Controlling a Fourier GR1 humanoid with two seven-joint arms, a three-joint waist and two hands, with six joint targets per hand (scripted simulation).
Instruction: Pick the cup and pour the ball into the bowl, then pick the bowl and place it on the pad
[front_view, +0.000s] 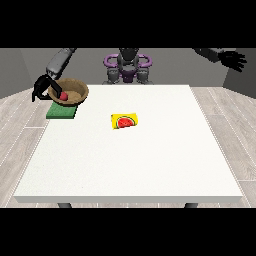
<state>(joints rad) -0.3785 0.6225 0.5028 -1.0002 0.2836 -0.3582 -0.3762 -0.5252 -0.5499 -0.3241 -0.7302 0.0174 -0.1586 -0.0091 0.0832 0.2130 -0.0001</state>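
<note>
The hand at the view's left (42, 89) curled its fingers over the rim of the wooden bowl (75, 93), which held the red ball (64, 95) above the green pad (61, 111) at the table's (150, 160) far left corner. A yellow watermelon card (124, 121) lay near the table's middle, while the hand at the view's right (234, 60) hung beyond the far right corner, fingers spread, holding nothing.

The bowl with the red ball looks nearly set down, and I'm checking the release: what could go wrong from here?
1. The wooden bowl overhangs the green pad, which sits at the table corner; released off-centre, it might tip or slide off.
2. The hand at the view's left has fingers at the rim; withdrawing could drag the bowl and jolt the red ball out.
</note>
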